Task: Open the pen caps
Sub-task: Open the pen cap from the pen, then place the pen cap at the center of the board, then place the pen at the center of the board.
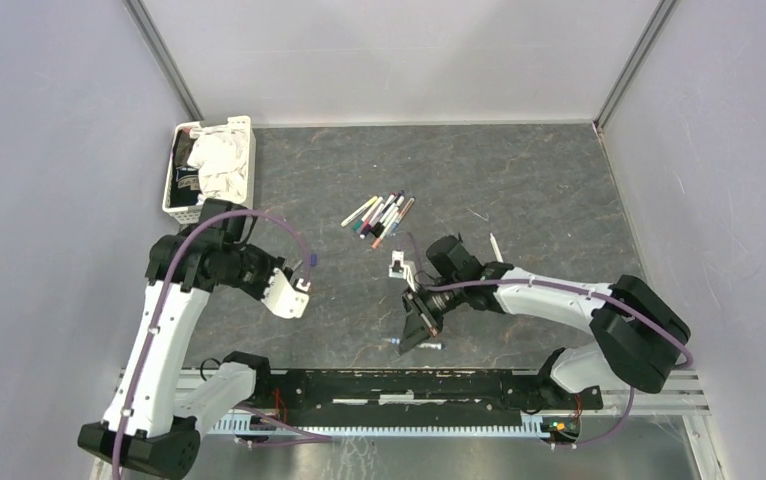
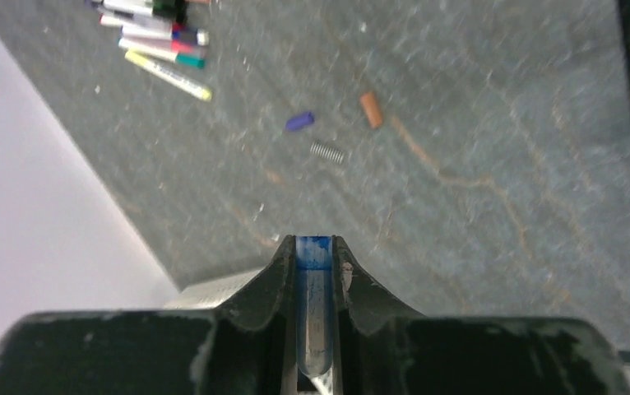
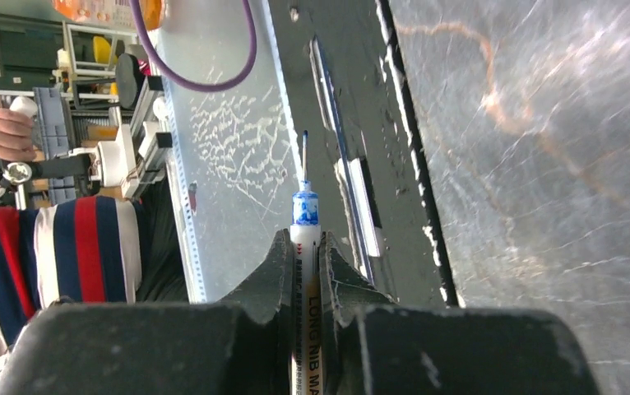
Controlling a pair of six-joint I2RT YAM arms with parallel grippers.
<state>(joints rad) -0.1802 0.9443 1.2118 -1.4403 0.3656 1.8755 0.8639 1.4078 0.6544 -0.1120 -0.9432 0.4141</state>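
Grey veined tabletop (image 1: 559,180) between pale walls. Small translucent blue plastic pen cap (image 2: 313,288): clamped between the fingers of the left gripper (image 2: 314,247), above the surface's left half. It looks light, stiff and smooth, probably slippery, and is best pinched across its sides, as shown. The right gripper (image 3: 304,245) clenches a white-barrelled marker (image 3: 304,288), its blue nib bared, pointing to the left. A loose purple cap (image 2: 299,121) and an orange cap (image 2: 370,109) lie apart on the surface. Capped markers (image 1: 379,212) cluster near the centre.

Top view high above table (image 1: 559,190), wrist views close, sharing its surface.
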